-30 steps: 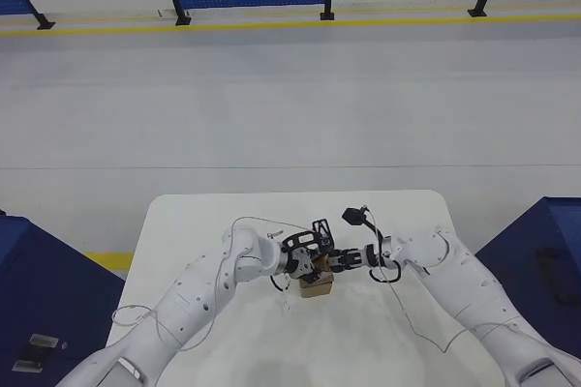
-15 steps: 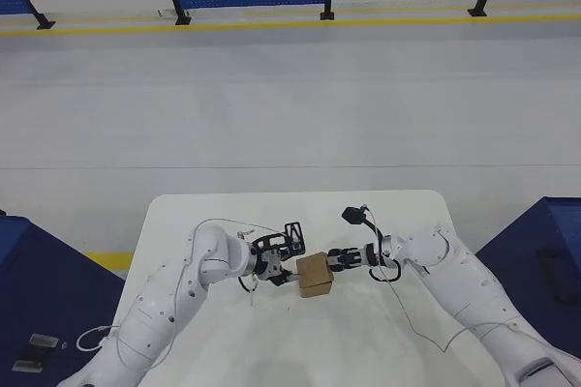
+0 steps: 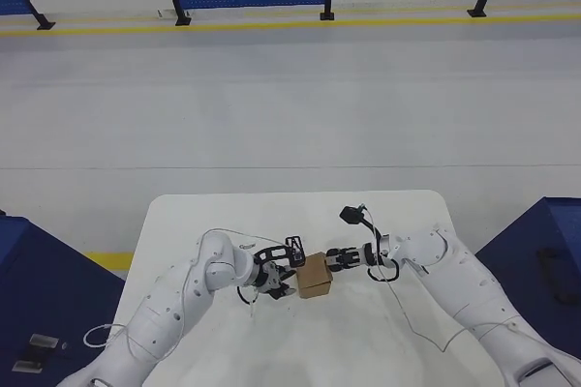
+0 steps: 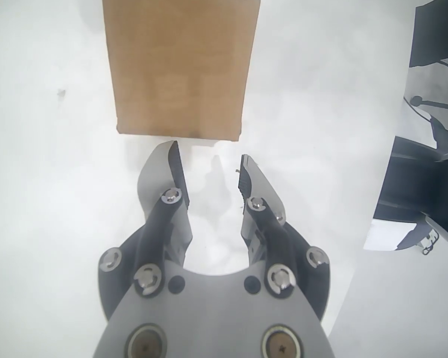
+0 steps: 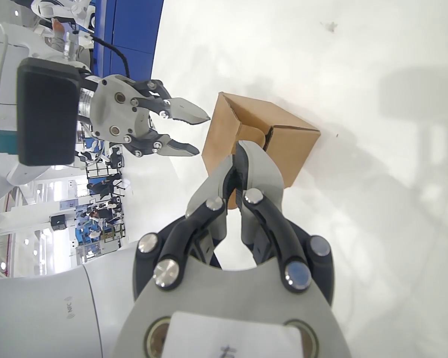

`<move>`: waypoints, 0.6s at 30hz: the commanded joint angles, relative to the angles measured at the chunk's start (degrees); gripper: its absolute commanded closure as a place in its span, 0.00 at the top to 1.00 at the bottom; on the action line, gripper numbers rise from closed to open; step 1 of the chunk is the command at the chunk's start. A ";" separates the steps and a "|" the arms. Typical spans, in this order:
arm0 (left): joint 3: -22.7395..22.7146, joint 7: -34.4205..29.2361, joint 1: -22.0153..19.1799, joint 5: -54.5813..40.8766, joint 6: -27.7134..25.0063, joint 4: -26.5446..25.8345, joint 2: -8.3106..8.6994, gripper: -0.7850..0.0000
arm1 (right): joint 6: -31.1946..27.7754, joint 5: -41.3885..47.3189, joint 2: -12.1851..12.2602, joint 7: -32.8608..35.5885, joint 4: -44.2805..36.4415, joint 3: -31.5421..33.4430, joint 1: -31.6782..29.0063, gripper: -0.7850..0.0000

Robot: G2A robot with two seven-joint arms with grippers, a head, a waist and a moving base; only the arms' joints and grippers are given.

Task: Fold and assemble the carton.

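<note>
While the table (image 3: 194, 223) carries the brown carton (image 3: 315, 275) near its centre, formed into a box with one end open, the right gripper (image 5: 237, 150) is clamped on a wall at that open end, and the left gripper (image 4: 209, 150), fingers apart, sits just beside the opposite face.

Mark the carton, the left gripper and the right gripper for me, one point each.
carton (image 4: 181, 65): left wrist view, middle of its plain brown face.
left gripper (image 4: 209, 150): left wrist view, midway between its open fingertips.
right gripper (image 5: 237, 158): right wrist view, midway between fingertips shut on the carton's edge.
</note>
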 commanded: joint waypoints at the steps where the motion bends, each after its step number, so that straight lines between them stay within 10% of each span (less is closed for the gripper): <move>1: 1.91 1.48 -1.62 -0.55 -0.33 3.23 -0.91 0.36 | 0.05 -0.04 -0.01 0.03 -0.06 0.06 -0.06 0.00; 18: 7.64 7.50 -7.44 -0.22 -0.06 13.61 -4.49 0.38 | -0.49 0.22 0.00 0.84 0.16 0.69 -0.45 0.00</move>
